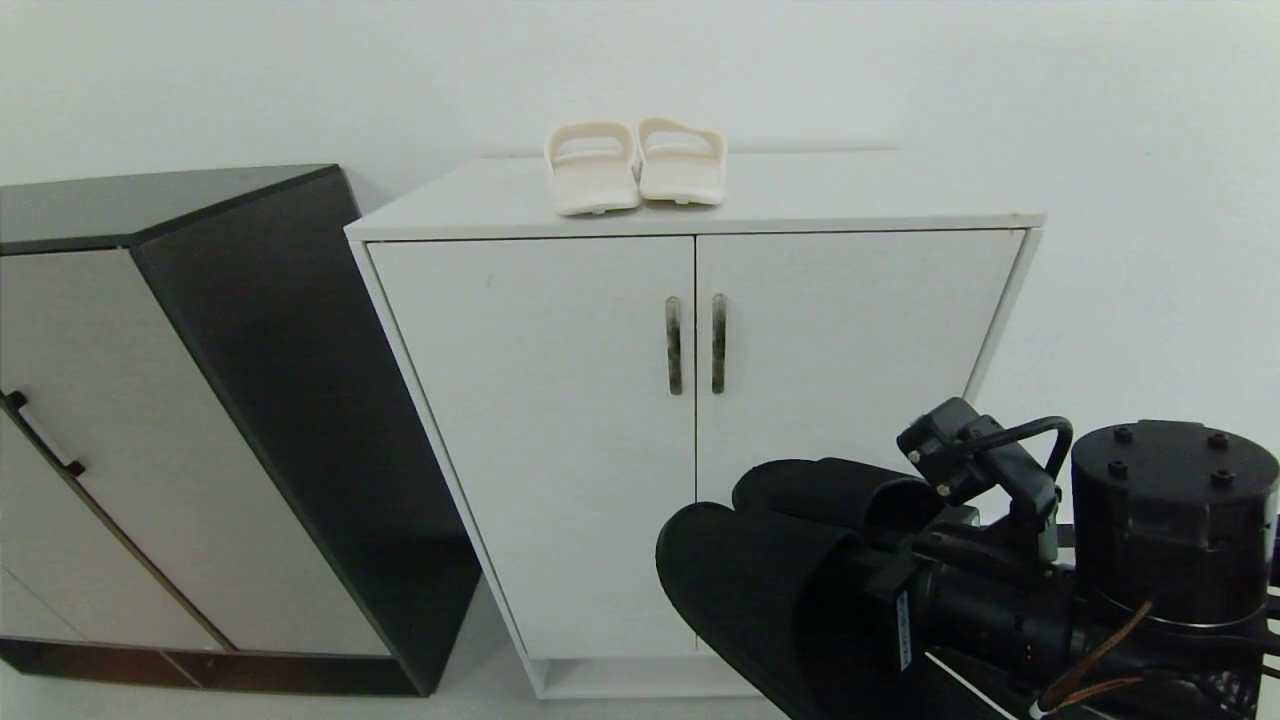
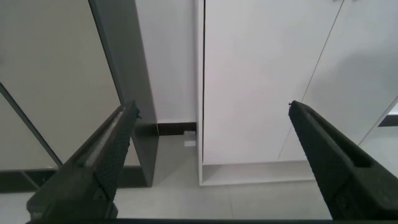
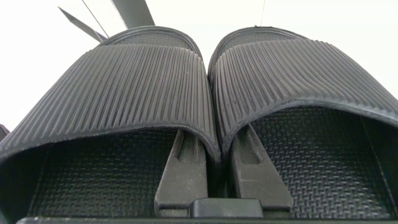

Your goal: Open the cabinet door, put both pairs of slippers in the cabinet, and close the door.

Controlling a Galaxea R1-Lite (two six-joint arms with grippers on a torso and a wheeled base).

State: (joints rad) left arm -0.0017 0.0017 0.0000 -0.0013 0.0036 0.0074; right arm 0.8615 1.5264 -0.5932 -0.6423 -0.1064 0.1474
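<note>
Black slippers [image 3: 143, 87] are pinched by R jaws at adjoining inner walls; judged light, soft, bendy rubber. L jaws are spread, empty, cabinet [image 2: 261, 81] ahead of them.

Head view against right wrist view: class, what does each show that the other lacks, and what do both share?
Head view adds: the white cabinet, shut, cream slippers on its top, and a dark cabinet to its left. Right wrist view adds: the right gripper with one finger inside each slipper, pinching their touching walls. Shared: the black slippers.
</note>
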